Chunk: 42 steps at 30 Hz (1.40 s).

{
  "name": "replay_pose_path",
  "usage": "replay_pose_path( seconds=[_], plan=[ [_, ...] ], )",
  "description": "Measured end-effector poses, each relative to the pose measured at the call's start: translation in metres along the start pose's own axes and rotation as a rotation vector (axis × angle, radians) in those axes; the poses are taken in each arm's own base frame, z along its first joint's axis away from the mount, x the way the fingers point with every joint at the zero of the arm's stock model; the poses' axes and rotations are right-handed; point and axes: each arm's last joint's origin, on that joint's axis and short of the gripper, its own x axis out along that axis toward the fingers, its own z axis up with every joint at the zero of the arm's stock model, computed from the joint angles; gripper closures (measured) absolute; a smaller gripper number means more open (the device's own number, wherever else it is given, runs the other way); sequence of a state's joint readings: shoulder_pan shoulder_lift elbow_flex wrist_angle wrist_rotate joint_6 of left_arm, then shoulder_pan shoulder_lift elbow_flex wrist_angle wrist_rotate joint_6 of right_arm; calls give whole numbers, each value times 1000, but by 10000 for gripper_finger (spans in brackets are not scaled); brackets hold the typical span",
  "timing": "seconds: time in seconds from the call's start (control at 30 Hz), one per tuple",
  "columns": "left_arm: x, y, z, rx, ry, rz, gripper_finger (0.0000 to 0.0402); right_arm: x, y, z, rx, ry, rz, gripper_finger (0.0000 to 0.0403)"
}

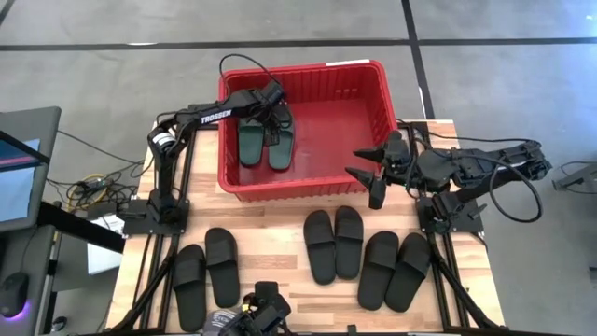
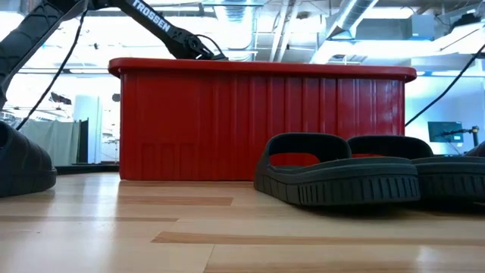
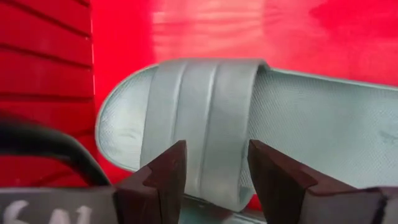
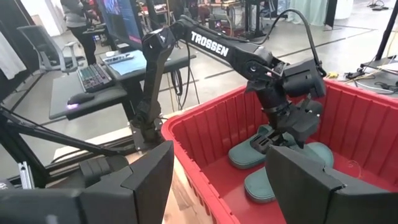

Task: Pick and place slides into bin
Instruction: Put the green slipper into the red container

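Around my wooden table (image 1: pixel 280 238) I see a grey concrete floor (image 1: pixel 103 75) with dark lines. Beside it stands a desk (image 4: pixel 93 84) with a keyboard (image 4: pixel 95 74), and bright ceiling lights (image 2: pixel 250 30) shine above.

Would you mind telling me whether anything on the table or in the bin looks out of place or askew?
Nothing stands out. The two green slides lie side by side in the red bin under the left gripper. The six black slides sit in neat pairs on the table, none overturned. The right gripper hangs open at the bin's corner.

Two slides (image 1: pixel 264 143) inside the bin (image 1: pixel 303 189)
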<state>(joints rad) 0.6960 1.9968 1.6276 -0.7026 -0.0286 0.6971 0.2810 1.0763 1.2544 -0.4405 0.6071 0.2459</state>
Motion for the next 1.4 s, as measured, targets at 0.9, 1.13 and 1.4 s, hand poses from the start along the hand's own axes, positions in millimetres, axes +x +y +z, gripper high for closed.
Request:
replay_pose_path(
  seconds=[0.9, 1.13, 1.4],
  plan=[
    [13, -15, -1, 130, 19, 16, 241, 10, 5, -5, -19, 25, -9, 163],
    [15, -13, 3, 109, 3, 99, 241, 10, 5, -5, -19, 26, -9, 163],
    [15, -4, 0, 34, 17, 174, 241, 10, 5, -5, -17, 25, -9, 163]
  ],
)
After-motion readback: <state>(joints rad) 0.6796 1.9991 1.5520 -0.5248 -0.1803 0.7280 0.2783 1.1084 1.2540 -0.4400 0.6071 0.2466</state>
